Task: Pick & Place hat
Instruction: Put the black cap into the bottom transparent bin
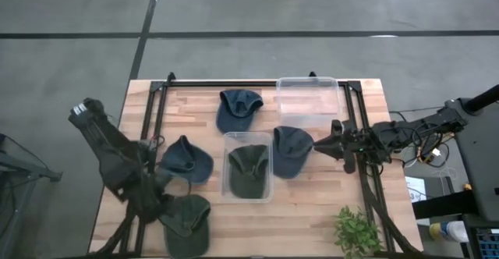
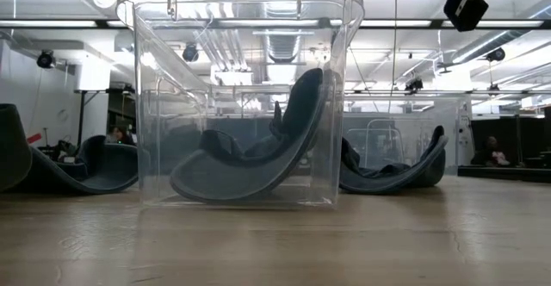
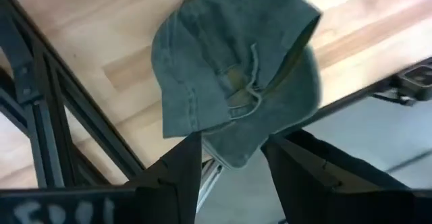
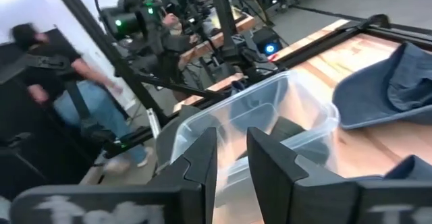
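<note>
Nearest the low cam: clear bin (image 2: 237,96) w/ one dark green hat (image 2: 258,152) curled inside, mid-tabletop (image 1: 312,212). So one hat was already placed; four were still out.

My left claw (image 3: 231,158) hung over the olive-green hat (image 3: 236,69) at the near left corner of the tabletop, partly over the edge. Claw was part open, nothing held, the brim's edge showing between the tips. Couldn't tell whether the tips touched the cloth.

My right claw (image 4: 231,158) sat by the blue hat (image 1: 291,151) just right of the bin, fingers narrow w/ a small gap, empty, aimed across the bin. Second empty bin (image 1: 307,99) sat at the far edge.

Step, as I judged it: pre-grasp on the olive hat.

Next move needed: drop onto the crown or brim, pinch a fold of fabric, lift clear, carry to a bin. Soft cloth, so a shallow pinch might've slipped.
</note>
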Available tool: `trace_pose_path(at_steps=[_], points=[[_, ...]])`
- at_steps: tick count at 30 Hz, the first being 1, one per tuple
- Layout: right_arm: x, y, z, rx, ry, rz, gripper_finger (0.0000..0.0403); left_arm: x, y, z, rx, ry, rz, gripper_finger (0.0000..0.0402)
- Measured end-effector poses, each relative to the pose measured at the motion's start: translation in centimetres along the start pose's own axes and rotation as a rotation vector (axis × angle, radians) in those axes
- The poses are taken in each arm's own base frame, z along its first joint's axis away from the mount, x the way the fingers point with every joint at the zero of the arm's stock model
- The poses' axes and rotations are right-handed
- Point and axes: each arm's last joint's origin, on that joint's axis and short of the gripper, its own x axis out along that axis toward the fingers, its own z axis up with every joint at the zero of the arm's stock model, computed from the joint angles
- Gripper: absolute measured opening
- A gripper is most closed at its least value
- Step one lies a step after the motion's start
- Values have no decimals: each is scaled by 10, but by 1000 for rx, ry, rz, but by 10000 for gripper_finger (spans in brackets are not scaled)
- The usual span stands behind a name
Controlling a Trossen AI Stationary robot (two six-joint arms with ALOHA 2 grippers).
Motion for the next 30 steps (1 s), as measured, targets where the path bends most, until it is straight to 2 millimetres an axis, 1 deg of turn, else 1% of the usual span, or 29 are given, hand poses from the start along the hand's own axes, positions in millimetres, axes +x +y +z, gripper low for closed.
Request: trace_pose_path(at_steps=[3,9,14,18,24,27,30], points=[[-1,2,3,-21,-2,16,84,17,-6,-14,16,2,26,162],[0,1,0,-53,9,12,84,50,-20,-30,26,21,74,162],[1,-5,-9,-73,70,-13,75,67,-25,-44,19,41,58,162],[2,-8,-16,-75,105,-19,69,73,-23,-52,-34,54,79,162],[2,-9,-17,-74,119,-11,72,72,-18,-61,-92,97,104,162],[2,-9,-18,-74,128,-4,76,74,-17,-63,-104,93,113,162],[2,-9,-18,-74,128,-2,77,81,-18,-63,-105,76,128,162]])
